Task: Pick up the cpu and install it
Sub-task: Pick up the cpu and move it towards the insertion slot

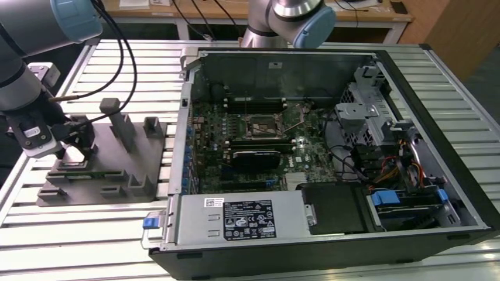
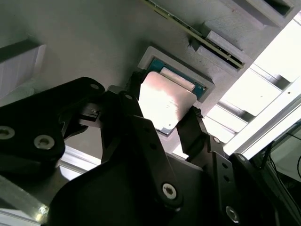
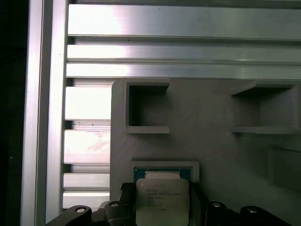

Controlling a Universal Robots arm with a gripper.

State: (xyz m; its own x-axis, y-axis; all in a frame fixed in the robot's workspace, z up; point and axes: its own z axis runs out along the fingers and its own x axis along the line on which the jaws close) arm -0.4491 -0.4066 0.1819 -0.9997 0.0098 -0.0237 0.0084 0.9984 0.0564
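Note:
The cpu [image 3: 162, 202], a thin square chip with a silvery top plate, lies between my gripper's [image 3: 161, 197] black fingers [image 3: 126, 195] at a shallow square pocket [image 3: 164, 165] of the grey fixture. In the second wrist view the cpu [image 2: 170, 93] sits tilted over the pocket [image 2: 151, 52], one fingertip [image 2: 192, 117] pressed to each side edge of it. A teal edge shows in the pocket behind it. In the exterior view my gripper [image 1: 74, 149] is down on the grey fixture [image 1: 125, 175] at that view's left. The open computer case [image 1: 312, 146] holds the motherboard socket [image 1: 262, 124].
The fixture carries upright posts [image 1: 121, 126] and a green board [image 1: 86, 174] close to my fingers. A second arm [image 1: 293, 17] stands behind the case. The aluminium slatted table [image 1: 86, 234] runs to an edge at the exterior view's left.

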